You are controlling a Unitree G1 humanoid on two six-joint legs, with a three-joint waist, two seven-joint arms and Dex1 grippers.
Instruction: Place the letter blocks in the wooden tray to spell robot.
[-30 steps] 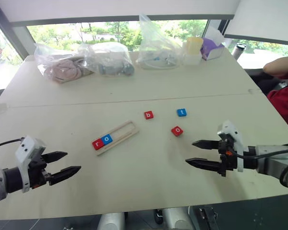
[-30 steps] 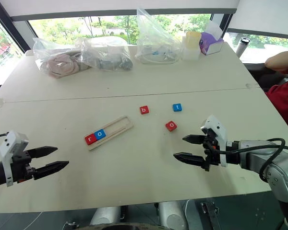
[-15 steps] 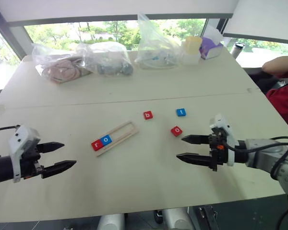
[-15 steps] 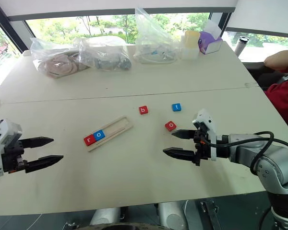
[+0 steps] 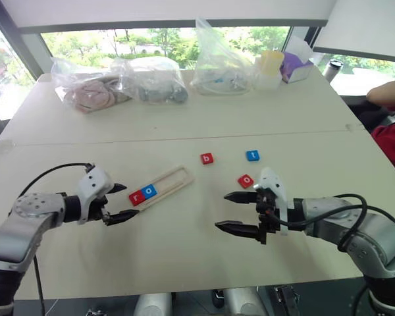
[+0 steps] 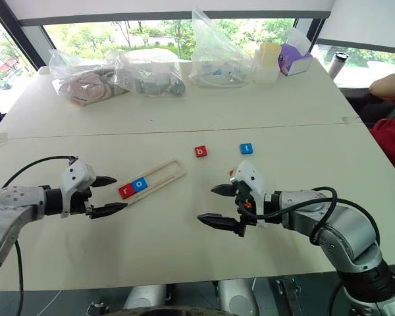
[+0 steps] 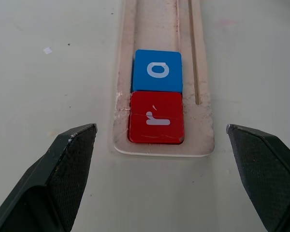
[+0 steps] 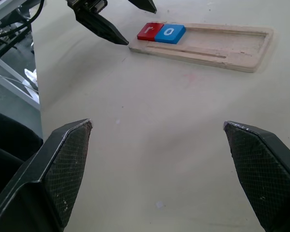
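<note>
The wooden tray [image 5: 176, 177] lies slanted at mid-table. A red r block [image 5: 136, 197] and a blue o block [image 5: 149, 191] sit side by side at its near left end. Loose on the table to its right are a red b block [image 5: 207, 158], a blue t block [image 5: 252, 156] and a red o block [image 5: 245, 180]. My left gripper [image 5: 130, 200] is open and empty, its fingers either side of the tray's r end without touching it. My right gripper [image 5: 220, 210] is open and empty, pointing left, just in front of the red o block.
Along the table's far edge lie three clear plastic bags [image 5: 151, 79], a yellow-lidded container [image 5: 266, 69] and a purple tissue box [image 5: 293, 66]. A person's arm [image 5: 388, 92] rests past the far right corner. A taped seam crosses the table behind the blocks.
My left gripper has moved forward and inward to the tray's r end and rolled. My right gripper has slid left toward the table's middle. Both stayed open; the blocks have not moved.
</note>
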